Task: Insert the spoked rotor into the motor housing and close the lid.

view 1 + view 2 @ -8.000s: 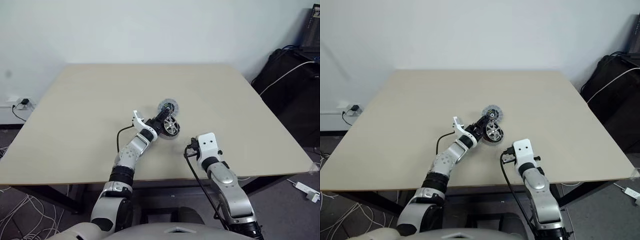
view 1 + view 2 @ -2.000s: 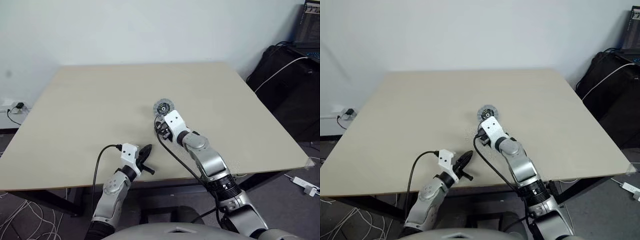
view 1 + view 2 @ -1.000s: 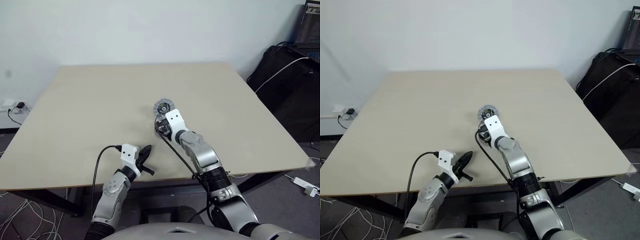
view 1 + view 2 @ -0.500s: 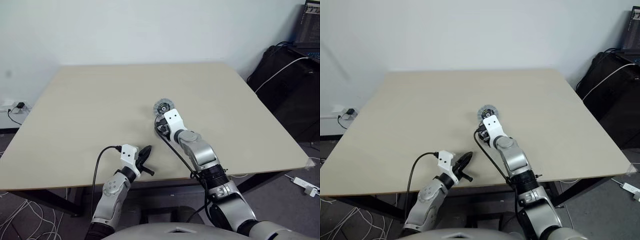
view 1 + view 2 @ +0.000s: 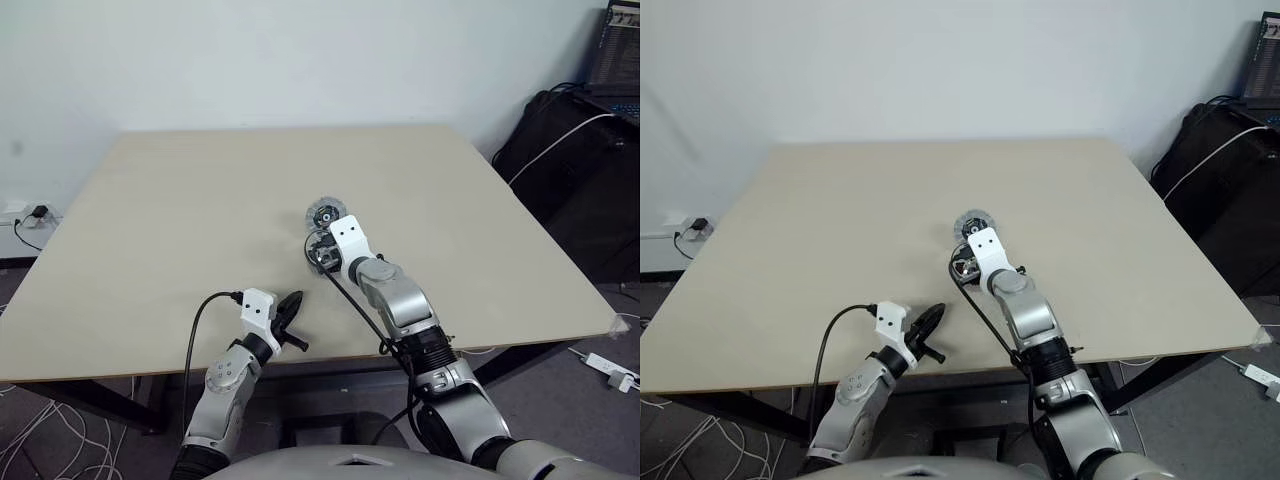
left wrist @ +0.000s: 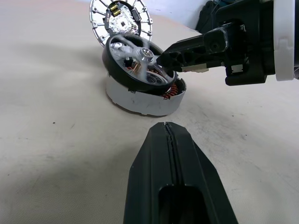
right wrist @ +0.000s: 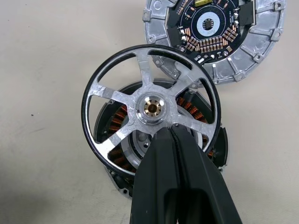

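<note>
Atop the motor housing [image 7: 122,122] — tilted — sits the spoked rotor [image 7: 150,108].

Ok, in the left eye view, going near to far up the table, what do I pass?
Left gripper at the near edge → right gripper, jaws shut, tip on the spoked rotor sitting askew on the motor housing → lid → bare table.

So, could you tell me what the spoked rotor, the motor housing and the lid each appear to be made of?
Spoked rotor: likely bare cast metal, matte silvery spokes, dark rim, brassy hub.
Motor housing: pale grey shell, probably metal, around copper-coloured windings.
Lid: silvery ribbed metal carrying a dark circuit board with copper pads.
</note>
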Tool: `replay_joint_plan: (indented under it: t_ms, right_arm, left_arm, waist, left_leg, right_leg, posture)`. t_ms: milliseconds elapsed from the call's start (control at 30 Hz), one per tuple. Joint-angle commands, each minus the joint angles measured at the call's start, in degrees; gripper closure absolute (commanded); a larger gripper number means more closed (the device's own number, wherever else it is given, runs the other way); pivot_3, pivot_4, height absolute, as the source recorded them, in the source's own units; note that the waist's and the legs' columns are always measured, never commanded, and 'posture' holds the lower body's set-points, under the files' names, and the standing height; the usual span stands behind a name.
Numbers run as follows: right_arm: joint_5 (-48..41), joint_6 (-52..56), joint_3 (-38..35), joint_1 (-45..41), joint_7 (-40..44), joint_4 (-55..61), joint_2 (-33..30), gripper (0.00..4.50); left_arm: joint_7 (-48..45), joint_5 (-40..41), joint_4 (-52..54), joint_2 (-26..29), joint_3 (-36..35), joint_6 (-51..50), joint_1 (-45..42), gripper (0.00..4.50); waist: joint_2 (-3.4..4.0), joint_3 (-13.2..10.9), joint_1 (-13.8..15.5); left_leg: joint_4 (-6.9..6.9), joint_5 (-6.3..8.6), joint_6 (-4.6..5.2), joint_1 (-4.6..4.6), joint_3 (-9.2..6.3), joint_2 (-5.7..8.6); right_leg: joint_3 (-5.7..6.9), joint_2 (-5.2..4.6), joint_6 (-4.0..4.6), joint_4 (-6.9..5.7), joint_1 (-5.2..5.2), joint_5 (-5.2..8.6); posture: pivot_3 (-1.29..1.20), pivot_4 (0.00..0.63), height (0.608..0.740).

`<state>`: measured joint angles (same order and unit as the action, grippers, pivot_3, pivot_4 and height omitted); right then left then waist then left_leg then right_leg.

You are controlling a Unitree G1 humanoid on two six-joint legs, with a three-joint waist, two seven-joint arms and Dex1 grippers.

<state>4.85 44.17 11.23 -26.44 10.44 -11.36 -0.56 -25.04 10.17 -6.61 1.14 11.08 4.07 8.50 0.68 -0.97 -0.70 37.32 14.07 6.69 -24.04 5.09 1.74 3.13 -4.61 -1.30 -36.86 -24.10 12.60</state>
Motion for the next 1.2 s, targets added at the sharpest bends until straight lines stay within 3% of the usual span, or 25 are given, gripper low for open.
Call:
replay_joint_plan:
  t_ms: [33,233,333,467,1200]
  right_arm:
    - [-0.3,-0.5,-0.3,-1.3,0.0,1.3,0.0,4.48]
    - [0.3,-3.6,1.7,-1.0,1.8,3.6,-2.1,4.48]
    - [0.4,-3.4,1.5,-1.3,1.6,3.8,-2.2,3.95]
    - [0.5,-2.4,1.8,-1.4,1.7,4.4,-2.0,2.67]
    - [-0.7,0.1,-0.2,-1.3,0.6,0.4,-1.5,2.67]
  left_arm:
    - [0.0,0.3,1.8,-0.4,0.0,0.6,-0.4,4.50]
    - [0.0,0.4,1.7,-0.4,0.0,0.6,-0.5,4.50]
    - [-0.1,0.4,1.6,-0.5,0.0,0.6,-0.6,4.50]
    - [-0.1,0.4,1.5,-0.5,0.1,0.5,-0.7,4.50]
    - [-0.2,0.3,1.3,-0.7,0.1,0.6,-1.0,4.50]
  waist:
    - [0.00,0.0,0.0]
    - [0.00,0.0,0.0]
    - [0.00,0.0,0.0]
    - [0.00,0.0,0.0]
    - [0.00,0.0,0.0]
  left_leg:
    - [0.00,0.00,0.00,0.00,0.00,0.00]
    - [0.00,0.00,0.00,0.00,0.00,0.00]
    - [0.00,0.00,0.00,0.00,-0.01,0.00]
    - [0.00,0.00,0.00,0.00,0.00,0.00]
    - [0.00,0.00,0.00,0.00,0.00,0.00]
  right_leg:
    - [0.00,0.00,0.00,0.00,0.00,0.00]
    - [0.00,0.00,0.00,0.01,0.00,0.00]
    - [0.00,0.00,0.00,0.01,0.00,0.00]
    - [0.00,0.00,0.00,0.01,0.00,0.00]
    - [0.00,0.00,0.00,0.01,0.00,0.00]
  posture:
    - [0.00,0.000,0.740]
    - [0.00,0.000,0.740]
    - [0.00,0.000,0.740]
    - [0.00,0.000,0.740]
    - [0.00,0.000,0.740]
